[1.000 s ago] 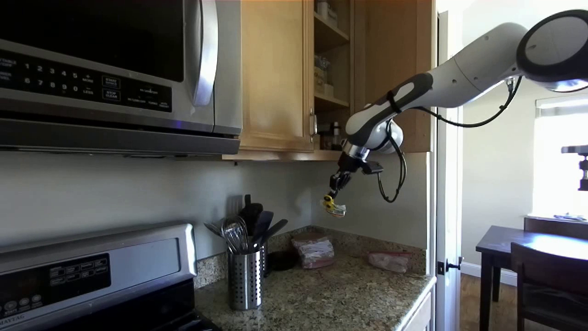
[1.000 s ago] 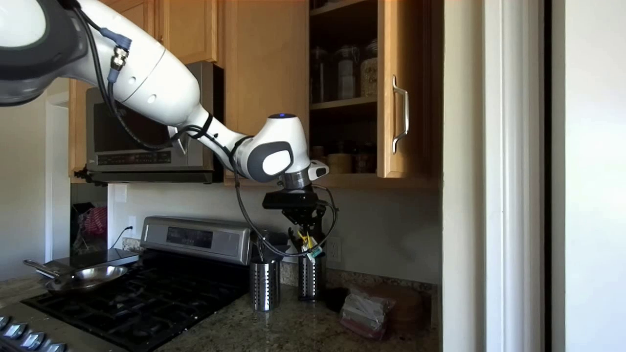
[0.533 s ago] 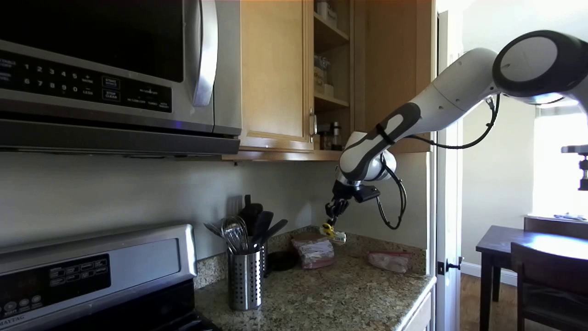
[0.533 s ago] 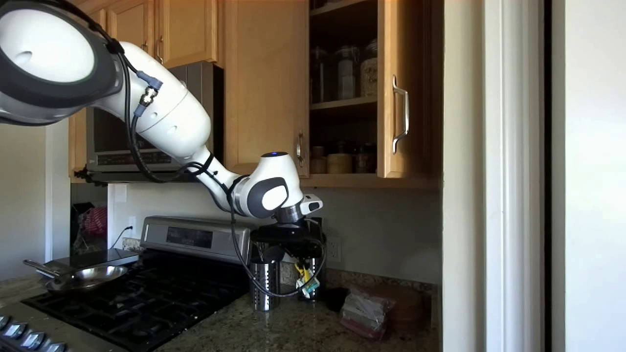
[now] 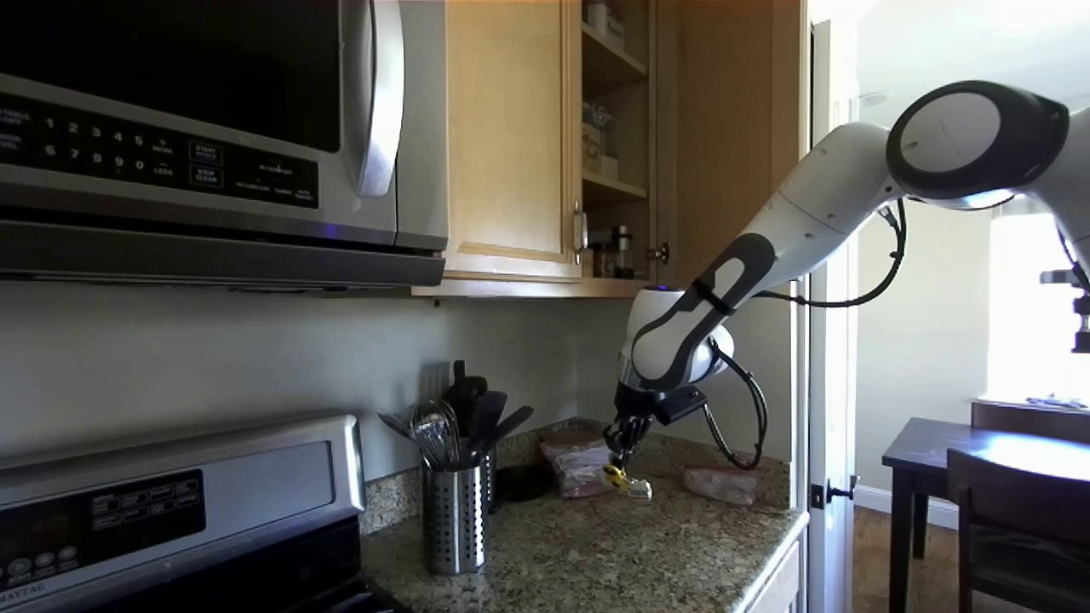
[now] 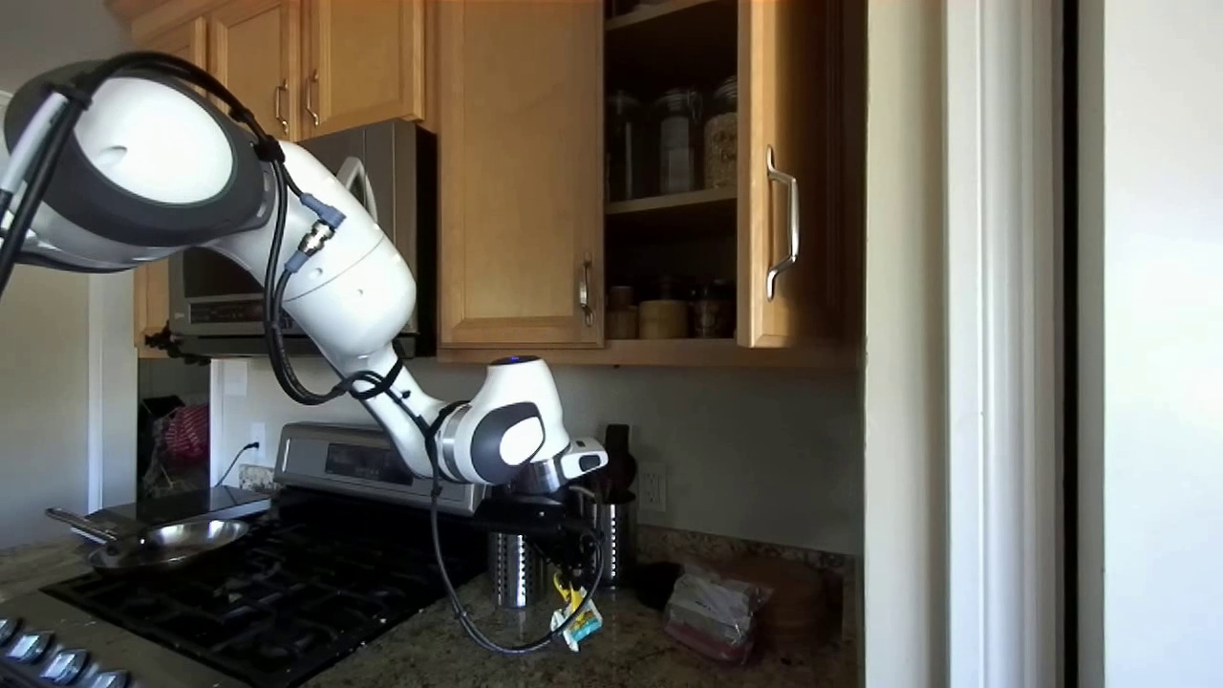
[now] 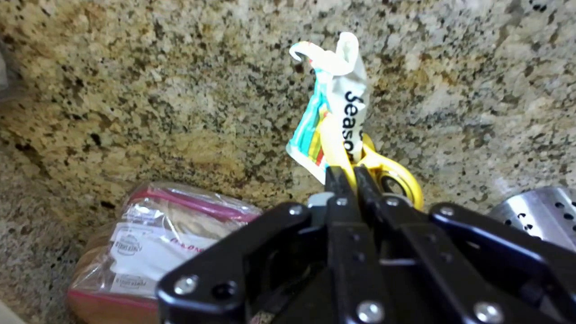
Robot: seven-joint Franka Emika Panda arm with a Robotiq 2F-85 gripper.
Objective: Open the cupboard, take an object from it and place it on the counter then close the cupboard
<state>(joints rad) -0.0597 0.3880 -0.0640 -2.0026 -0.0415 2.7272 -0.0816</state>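
The maple cupboard stands open. In an exterior view its open door shows its silver bar handle, and jars stand on the shelves. My gripper is shut on a yellow clip, which has a small white and teal packet attached. The clip also shows in both exterior views. It hangs low over the granite counter; whether the packet touches the counter I cannot tell. The fingertips are partly hidden behind the arm's cable and body in an exterior view.
A perforated metal utensil holder stands left of the gripper. A bagged loaf lies behind, and shows in the wrist view. Another plastic bag lies to the right. The stove and microwave are beside the counter.
My gripper has moved down from below the cupboard to low over the counter, carrying the yellow clip and packet. The cupboard door has not moved.
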